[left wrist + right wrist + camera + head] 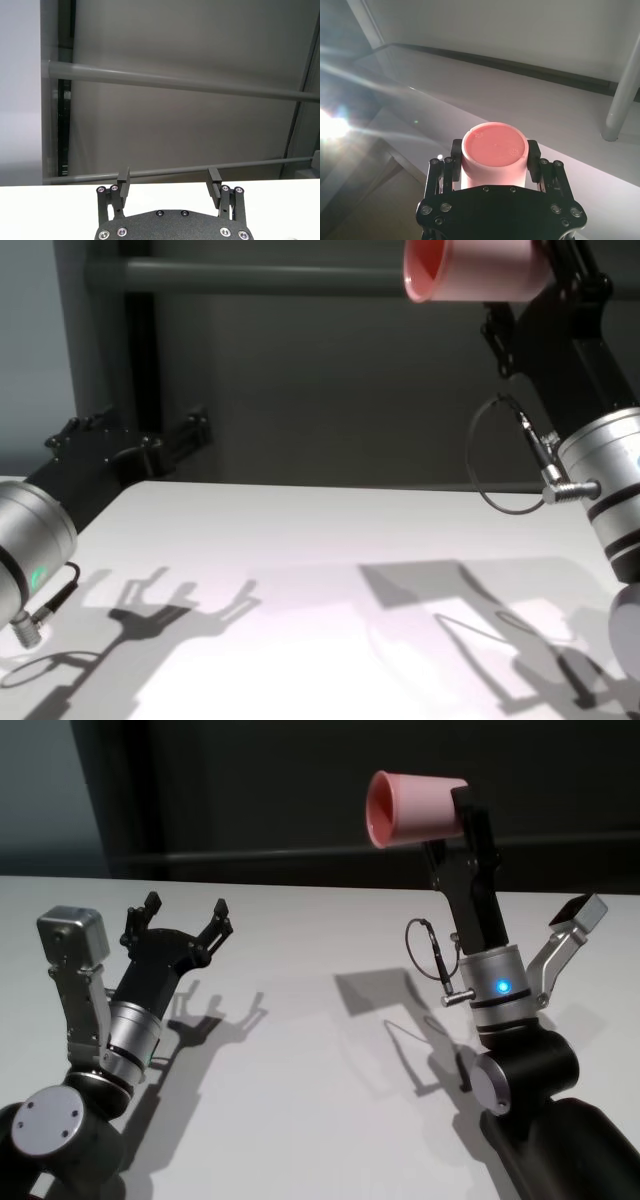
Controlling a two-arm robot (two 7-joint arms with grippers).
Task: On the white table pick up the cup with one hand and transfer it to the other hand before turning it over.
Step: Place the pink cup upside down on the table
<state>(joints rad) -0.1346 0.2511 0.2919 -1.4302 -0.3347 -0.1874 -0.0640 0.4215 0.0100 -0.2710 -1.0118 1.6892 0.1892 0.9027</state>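
The pink cup [415, 808] is held high above the white table [300, 1050], lying on its side with its mouth toward the left arm. My right gripper [466, 808], on the arm with the looped black cable, is shut on the cup near its base. In the right wrist view the cup's flat base [495, 149] sits between the fingers [455, 159]. The cup also shows at the top of the chest view [480, 270]. My left gripper [185, 918] is open and empty, low over the table's left side, well apart from the cup; it also shows in the left wrist view [169, 181].
A dark wall with horizontal grey rails [175, 85] stands behind the table's far edge [300, 883]. Shadows of both arms fall on the tabletop [300, 570]. Nothing else lies on the table between the arms.
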